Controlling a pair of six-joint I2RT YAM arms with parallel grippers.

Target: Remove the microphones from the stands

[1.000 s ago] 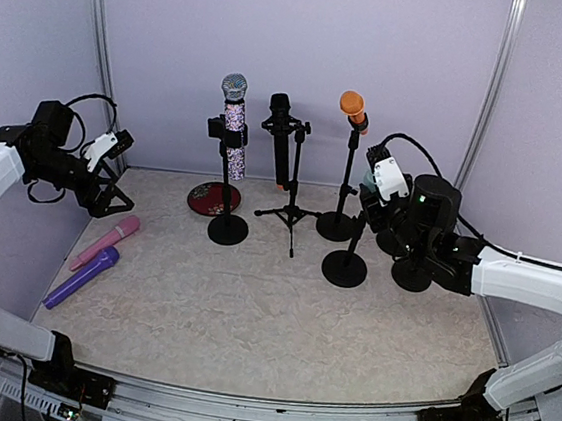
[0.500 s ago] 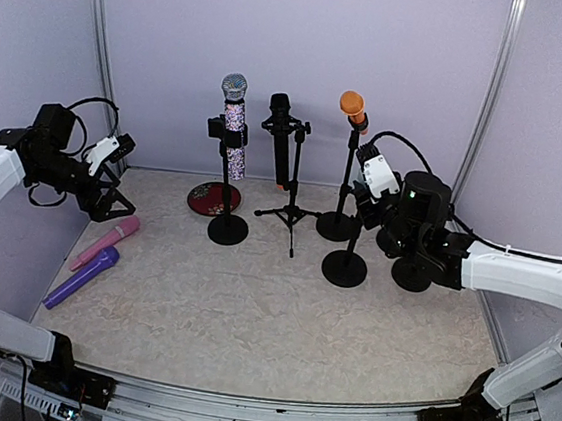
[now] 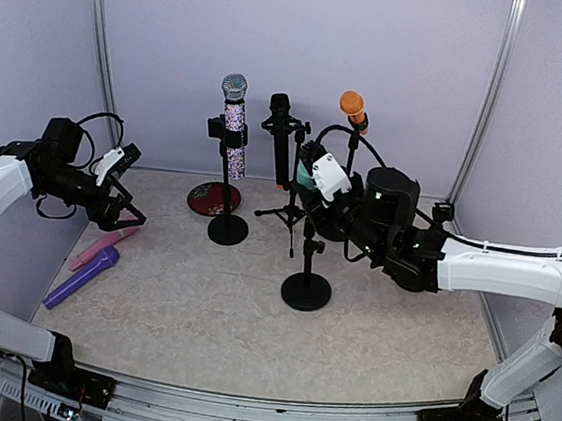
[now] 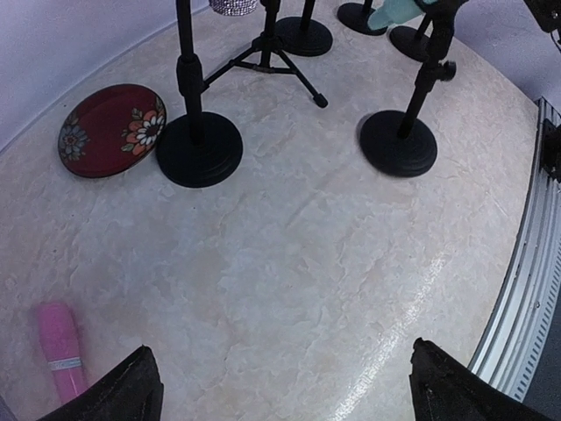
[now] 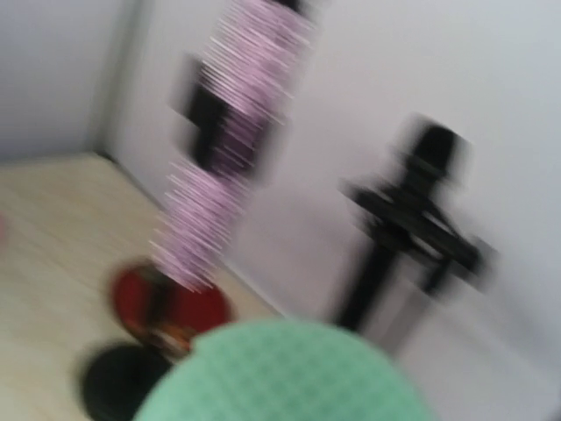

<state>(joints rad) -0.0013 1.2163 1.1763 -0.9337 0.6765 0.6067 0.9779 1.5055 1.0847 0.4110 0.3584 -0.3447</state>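
Note:
The green microphone [image 3: 306,177] sits at the top of a short black stand [image 3: 306,291] in the middle of the table, and my right gripper [image 3: 316,186] is shut on it. Its mesh head [image 5: 285,373] fills the bottom of the blurred right wrist view, where the fingers are hidden. The stand's round base [image 4: 399,145] rests on the table in the left wrist view. My left gripper [image 3: 124,216] hangs open and empty at the left, above a pink microphone [image 3: 107,243]. Its fingertips [image 4: 131,390] frame bare table.
A glitter microphone [image 3: 232,125], a black one on a tripod [image 3: 279,135] and an orange one [image 3: 352,107] stand on stands at the back. A red plate [image 3: 212,198] lies behind the glitter stand's base. A purple microphone [image 3: 81,278] lies near the pink one.
My right gripper has swung left and toward the front, shut on the green microphone, and the stand came along with it. The left gripper has moved slightly right and down.

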